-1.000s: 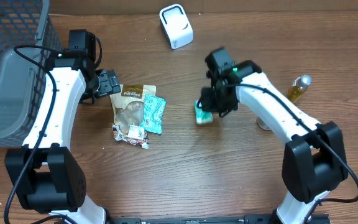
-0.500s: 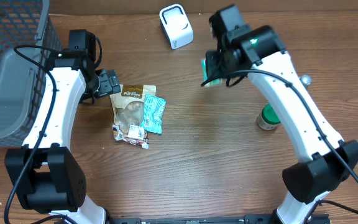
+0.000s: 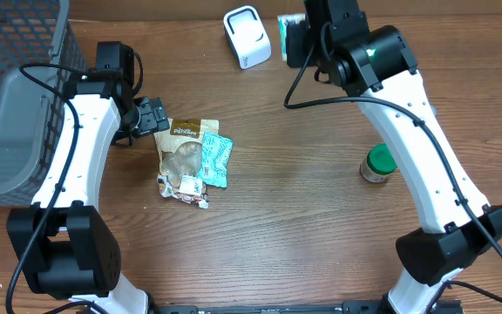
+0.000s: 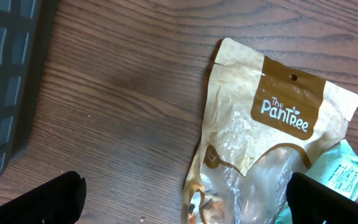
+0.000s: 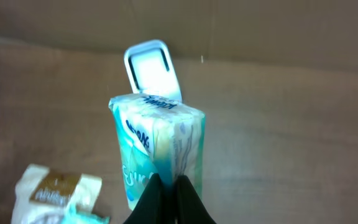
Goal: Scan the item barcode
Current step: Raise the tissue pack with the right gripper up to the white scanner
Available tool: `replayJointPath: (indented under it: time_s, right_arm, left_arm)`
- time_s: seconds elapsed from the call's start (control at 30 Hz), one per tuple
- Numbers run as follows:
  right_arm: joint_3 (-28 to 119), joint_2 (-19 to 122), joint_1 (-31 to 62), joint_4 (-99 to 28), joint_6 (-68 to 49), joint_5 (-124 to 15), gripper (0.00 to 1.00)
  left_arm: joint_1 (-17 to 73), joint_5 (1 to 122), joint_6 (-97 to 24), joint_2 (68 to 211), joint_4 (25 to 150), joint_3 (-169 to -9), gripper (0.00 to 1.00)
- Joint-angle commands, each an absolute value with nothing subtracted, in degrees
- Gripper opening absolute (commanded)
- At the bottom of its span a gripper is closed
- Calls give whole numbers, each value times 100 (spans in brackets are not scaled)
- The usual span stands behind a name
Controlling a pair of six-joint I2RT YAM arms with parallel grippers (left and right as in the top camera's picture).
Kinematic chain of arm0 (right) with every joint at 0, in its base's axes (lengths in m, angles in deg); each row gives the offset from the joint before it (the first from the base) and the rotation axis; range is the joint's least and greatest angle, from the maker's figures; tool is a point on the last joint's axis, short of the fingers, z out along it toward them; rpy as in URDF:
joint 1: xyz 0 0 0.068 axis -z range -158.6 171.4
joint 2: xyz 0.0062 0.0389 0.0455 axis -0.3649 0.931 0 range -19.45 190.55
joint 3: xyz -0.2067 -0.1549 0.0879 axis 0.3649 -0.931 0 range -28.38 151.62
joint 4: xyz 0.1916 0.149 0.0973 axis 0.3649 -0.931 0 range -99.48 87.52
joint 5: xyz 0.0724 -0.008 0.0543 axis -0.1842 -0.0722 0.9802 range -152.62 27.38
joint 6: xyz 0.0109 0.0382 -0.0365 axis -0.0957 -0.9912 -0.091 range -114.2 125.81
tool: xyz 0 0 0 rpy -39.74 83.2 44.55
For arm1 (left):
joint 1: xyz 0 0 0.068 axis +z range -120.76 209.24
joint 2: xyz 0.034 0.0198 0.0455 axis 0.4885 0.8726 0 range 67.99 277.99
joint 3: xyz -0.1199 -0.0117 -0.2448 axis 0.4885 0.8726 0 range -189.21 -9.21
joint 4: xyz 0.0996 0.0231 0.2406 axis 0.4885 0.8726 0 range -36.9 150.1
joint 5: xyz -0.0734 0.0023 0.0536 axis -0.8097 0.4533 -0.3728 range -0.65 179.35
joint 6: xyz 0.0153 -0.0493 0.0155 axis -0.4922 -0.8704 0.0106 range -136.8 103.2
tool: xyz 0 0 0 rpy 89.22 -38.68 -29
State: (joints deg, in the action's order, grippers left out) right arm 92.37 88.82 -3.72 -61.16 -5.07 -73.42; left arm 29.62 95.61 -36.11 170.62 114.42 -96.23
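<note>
Far left: one grey basket [image 3: 16,52].
Far centre: one white scanner [image 3: 246,37]; one tissue pack [image 3: 291,39].
Left of centre: one brown snack pouch [image 3: 184,148], one teal packet [image 3: 220,161], one small printed wrapper [image 3: 186,187].
Right: one green-lidded jar [image 3: 378,163].

**Colours and patterns on the bench**
Bench [image 3: 303,227]: brown wood grain. Tissue pack [image 5: 157,149]: teal and white, blue lettering. Scanner [image 3: 247,37], upper centre: white. Pouch [image 4: 272,143]: tan, brown label, white lettering, clear window. Packet [image 3: 218,161] beside it: teal. Jar [image 3: 378,162], right: green lid. Basket [image 3: 7,105], upper left: grey mesh. Right pincer [image 5: 168,185]: black.
</note>
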Motion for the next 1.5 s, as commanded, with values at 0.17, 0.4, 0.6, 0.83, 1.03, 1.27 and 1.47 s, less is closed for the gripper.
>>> replayJointPath:
  time_s: [0.17, 0.4, 0.6, 0.83, 1.03, 1.27, 1.47]
  right_arm:
    - [9276, 9588, -442, -5025, 20, -8140, 4]
    - [9276, 10204, -803, -3913, 1196, -8634, 4]
    - [9276, 10641, -960, -3030, 2225, -8875, 3]
    - [9276, 11168, -960, -2289, 2732, -8914, 4]
    - [9276, 11463, -960, -1930, 2730, -9006, 4]
    - [9276, 11776, -940, -1432, 2732, -9152, 4]
    - [9276, 11986, -866, -1196, 2732, -9157, 4]
  left_arm:
    - [2960, 9589, -3606, 16955, 11436, -9706, 100]
    - [2960, 9589, -3606, 16955, 11436, -9706, 100]
    - [2960, 9589, -3606, 16955, 11436, -9706, 100]
    - [2960, 9589, -3606, 16955, 11436, -9706, 100]
    - [2960, 9591, -3606, 16955, 11436, -9706, 100]
    - [2960, 9589, -3606, 16955, 11436, -9706, 100]
    - [2960, 9589, -3606, 16955, 11436, -9706, 100]
